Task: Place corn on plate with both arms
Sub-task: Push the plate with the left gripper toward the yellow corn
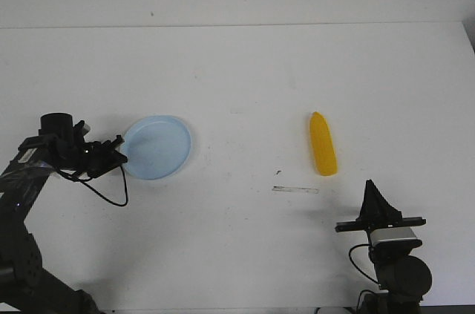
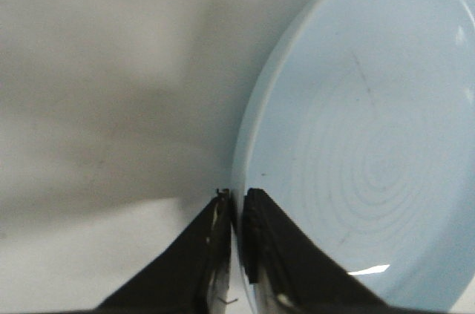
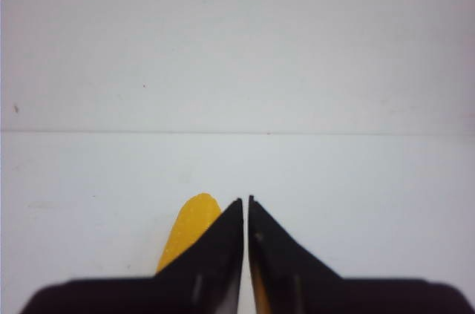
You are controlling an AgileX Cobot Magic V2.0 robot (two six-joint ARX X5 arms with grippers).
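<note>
White bench (image 1: 237, 76) fills the front view, bare apart from a few faint scuffs and a thin grey strip (image 1: 295, 190) with a small dark speck just above it, lying between the plate and the corn and nearer the corn. Nothing stands between the two task things; the open stretch of bench separates them well apart. On the robot's left, the plate (image 1: 157, 147) lies flat, a round shallow pale-blue dish with a low raised rim; the left wrist view shows faint concentric rings on its floor and a bright glint near its edge. The left pincer (image 1: 119, 155) is at the plate's left edge, its two black fingers pinching the rim (image 2: 239, 180) between them, one finger outside and one over the inner side. Its cable loops down onto the bench beside the plate. On the right, the corn (image 1: 323, 144) lies on the bench, smooth yellow-orange, its narrower rounded end pointing away from the robot. The right pincer (image 1: 372, 194) sits nearer the robot than the corn, apart from it, its fingers pressed together with only a hairline slit and holding nothing. In the right wrist view those fingers hide most of the corn (image 3: 189, 225), leaving one end showing.
</note>
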